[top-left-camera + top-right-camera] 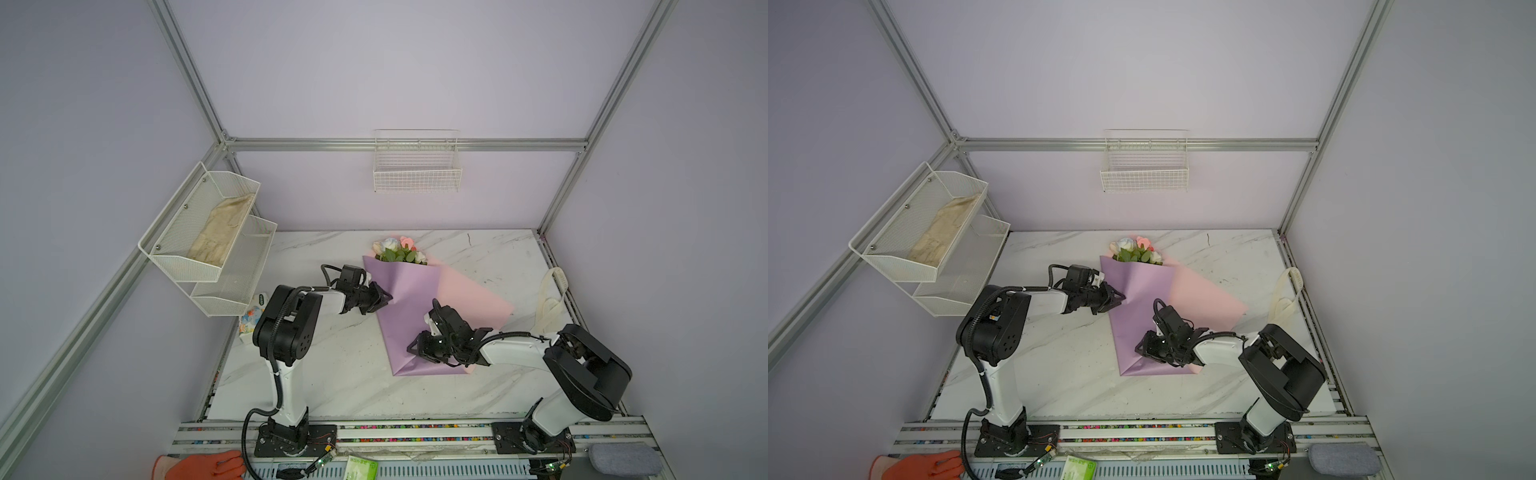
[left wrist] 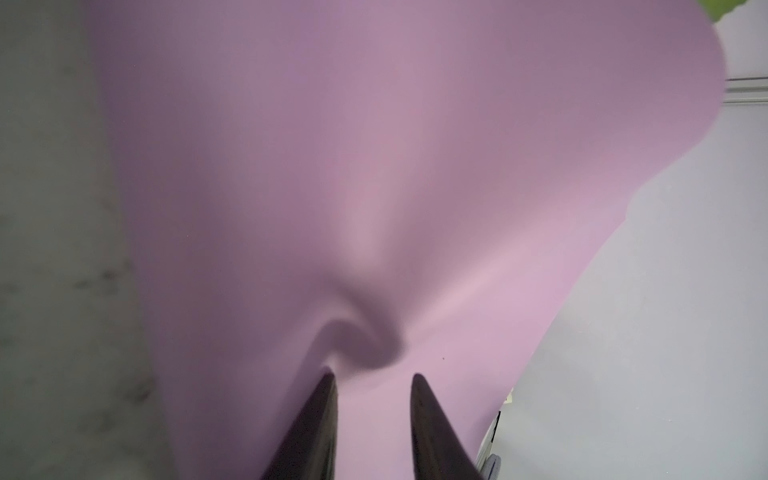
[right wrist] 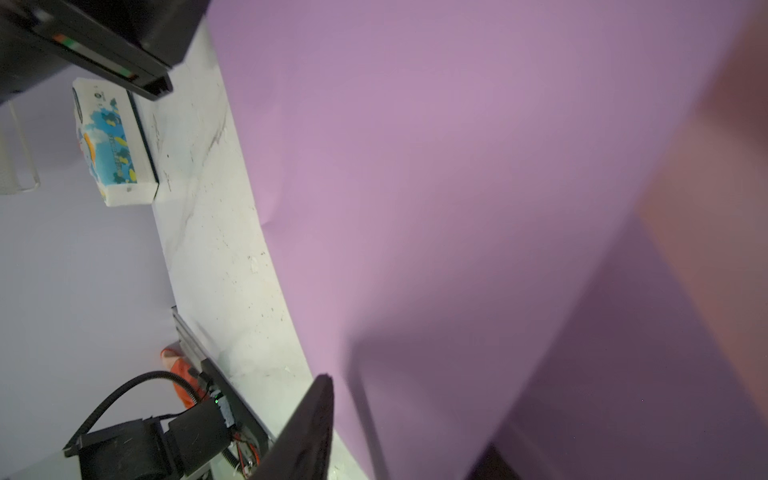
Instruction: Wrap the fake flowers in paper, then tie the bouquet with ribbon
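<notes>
The bouquet of fake flowers (image 1: 399, 249) lies at the back middle of the marble table (image 1: 332, 382), its stems hidden inside folded lilac and pink paper (image 1: 415, 286). Both top views show the flower heads (image 1: 1136, 249) poking out of the wrap's far end. My left gripper (image 1: 385, 297) is at the wrap's left fold. In the left wrist view its fingers (image 2: 320, 415) stand a little apart on the lilac paper (image 2: 374, 166), which is dented at one fingertip. My right gripper (image 1: 412, 345) hovers open over the wrap's lower part, with only paper (image 3: 415, 166) beyond its fingers (image 3: 311, 424).
A white mesh shelf (image 1: 208, 232) holding a cloth hangs at the left, and a wire basket (image 1: 417, 174) hangs on the back wall. A cream ribbon (image 1: 550, 299) lies at the right edge. A tissue pack (image 3: 112, 141) sits at the left edge, an orange glove (image 1: 199, 467) in front.
</notes>
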### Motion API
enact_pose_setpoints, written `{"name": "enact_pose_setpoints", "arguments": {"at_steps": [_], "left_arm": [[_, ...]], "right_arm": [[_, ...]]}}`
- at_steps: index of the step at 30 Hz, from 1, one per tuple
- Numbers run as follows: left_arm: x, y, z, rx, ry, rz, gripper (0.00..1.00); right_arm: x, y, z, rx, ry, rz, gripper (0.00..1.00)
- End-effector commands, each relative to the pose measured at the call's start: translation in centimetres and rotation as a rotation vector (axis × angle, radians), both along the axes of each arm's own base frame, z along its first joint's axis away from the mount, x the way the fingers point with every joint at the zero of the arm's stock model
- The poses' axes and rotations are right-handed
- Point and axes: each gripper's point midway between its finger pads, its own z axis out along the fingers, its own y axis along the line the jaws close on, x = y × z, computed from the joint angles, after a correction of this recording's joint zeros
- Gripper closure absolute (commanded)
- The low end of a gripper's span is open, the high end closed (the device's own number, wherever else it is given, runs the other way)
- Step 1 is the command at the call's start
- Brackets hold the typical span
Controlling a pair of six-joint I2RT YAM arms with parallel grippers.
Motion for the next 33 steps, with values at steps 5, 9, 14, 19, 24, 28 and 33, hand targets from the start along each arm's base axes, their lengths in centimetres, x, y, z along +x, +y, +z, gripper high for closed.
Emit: {"name": "enact_pose_setpoints", "arguments": {"at_steps": [5, 9, 14, 19, 24, 28, 33], "left_arm": [[1.6, -0.4, 3.0, -0.023, -0.109, -0.023, 0.69], [1.5, -0.3, 3.0, -0.029, -0.115, -0.020, 0.68], [1.8, -0.1, 3.1, -0.029, -0.114, -0.017, 0.68], [2.2, 0.3, 2.6, -0.035, -0.105, -0.011, 0.69], [3.3, 1.2, 2.5, -0.033, -0.113, 0.000, 0.69], [3.9, 1.1, 4.6, -0.079, -0.171, -0.048, 0.66], [2.3, 0.8, 9.0, -0.101, -0.255, -0.103, 0.65]], "right_arm": [[3.5, -2.7, 8.9, -0.055, -0.251, -0.123, 0.49], [2.5, 3.2, 8.5, 0.114, -0.213, 0.039, 0.65], [2.5, 6.3, 3.4, 0.011, -0.141, 0.100, 0.87], [2.1, 7.1, -0.5, -0.018, -0.091, 0.156, 0.91], [0.3, 5.1, -5.1, -0.110, 0.007, 0.162, 0.98], [-0.7, 3.5, -6.3, -0.169, 0.040, 0.158, 0.99], [-0.9, 3.2, -6.5, -0.172, 0.054, 0.148, 0.99]]}}
